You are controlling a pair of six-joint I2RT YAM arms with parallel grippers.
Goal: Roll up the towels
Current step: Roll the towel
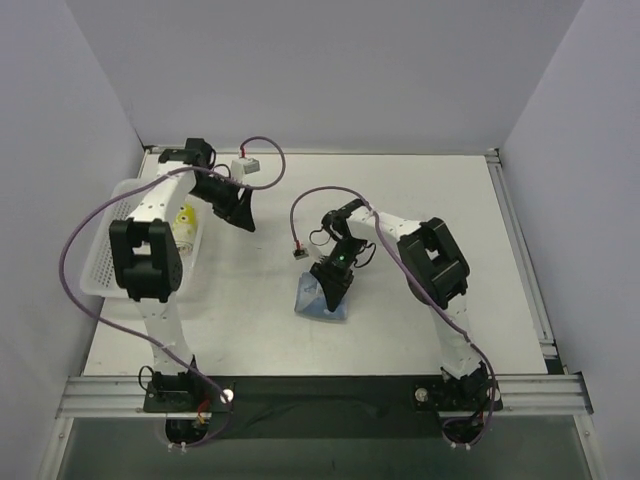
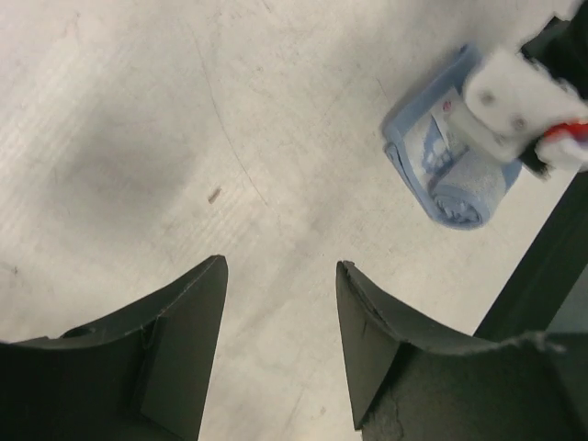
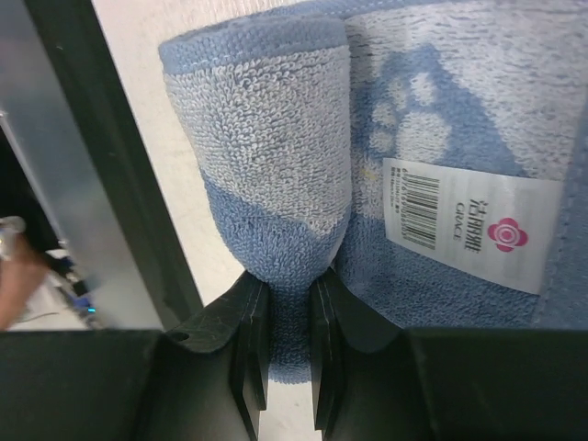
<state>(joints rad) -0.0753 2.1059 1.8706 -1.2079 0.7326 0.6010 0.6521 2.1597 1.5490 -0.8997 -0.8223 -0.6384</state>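
Blue towel (image 1: 322, 302) mid-worktop (image 1: 250, 320), partly rolled; cream towel (image 1: 183, 222) in basket (image 1: 98, 262) | left wrist: left gripper (image 2: 280, 266) open, empty, hovering | right wrist: right gripper (image 3: 288, 294) pinching its rolled end | step: rolling blue | next: wind over remaining flat cloth, evenly

- Table (image 1: 420, 190): filling the middle of the top view.
- Basket (image 1: 100, 265): sitting on the table at the left edge of the frame.
- First towel (image 1: 184, 222): lying inside the basket, against its right wall.
- Left gripper (image 1: 243, 216): hanging just right of the basket, over the table, well apart from the second towel.
- Second towel (image 1: 320, 306): lying at frame centre, below and right of the left gripper.
- Right gripper (image 1: 330, 288): sitting over the second towel, fingers (image 3: 241, 340) pressing either side of its rolled end.
- Label (image 3: 469, 220): lying on the flat part, right of the roll in the right wrist view.
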